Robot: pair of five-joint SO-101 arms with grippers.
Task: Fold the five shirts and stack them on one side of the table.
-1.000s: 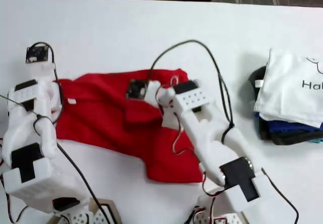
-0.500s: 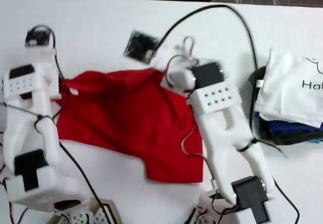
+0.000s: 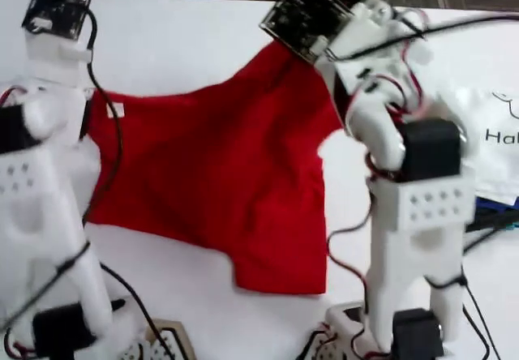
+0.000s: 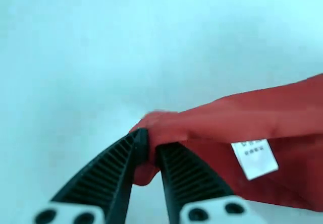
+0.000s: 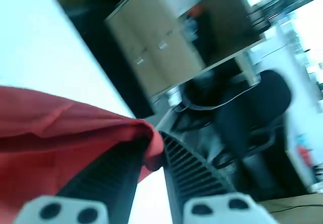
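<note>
Red shirt [image 3: 211,182] lies spread over the middle of the tabletop [image 3: 178,44], with its 1 o'clock corner held up off the surface. The left jaws are pinched tight on its edge near the label at 10 o'clock, and the right jaws are clamped on the raised corner. Folded shirts [image 3: 496,165] sit stacked at 3 o'clock.

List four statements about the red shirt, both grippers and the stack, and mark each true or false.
1. The left gripper is shut on the red shirt. True.
2. The right gripper is open and holds nothing. False: it is shut on a corner of the red shirt.
3. The folded stack has white on top. True.
4. The red shirt lies folded on the stack. False: it hangs spread between the two grippers, beside the stack.
</note>
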